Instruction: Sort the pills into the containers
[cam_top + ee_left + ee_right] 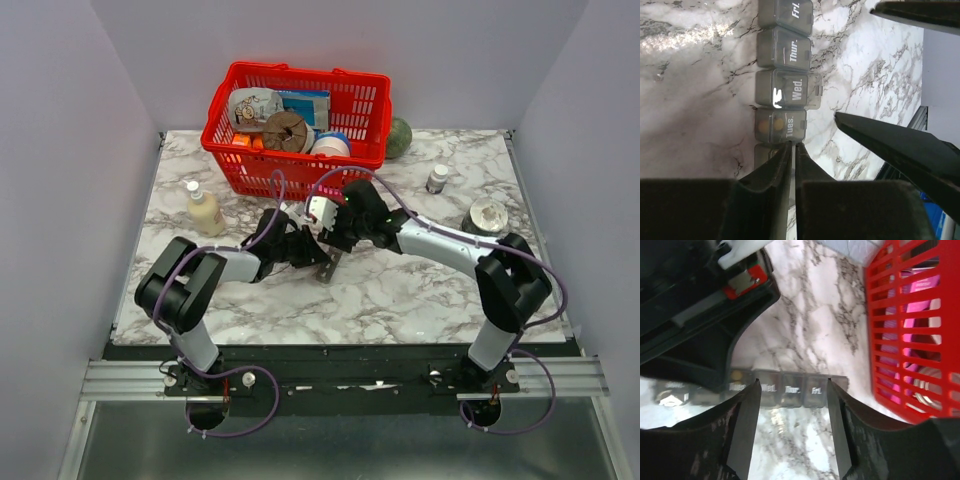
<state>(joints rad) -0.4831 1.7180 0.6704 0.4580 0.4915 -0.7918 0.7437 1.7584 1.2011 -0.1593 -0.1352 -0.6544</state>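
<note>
Black fingers of the left gripper (793, 147) are filling the bottom of the left wrist view, standing almost closed with only a thin slit between them. Their tips are touching the edge of the long dark grey plastic strip of small square compartments (785, 95), by the lid marked Tues., and I cannot tell if they are pinching anything. This strip is lying on the white marble table (400, 290) at the centre of the top view, below the red mesh basket (250, 170). Two small orange-brown round pills (769, 125) are showing through the Tues. lid. The right gripper (792, 385) is hanging over the strip with fingers wide apart, the Wed. and Thur. lids lying between them.
</note>
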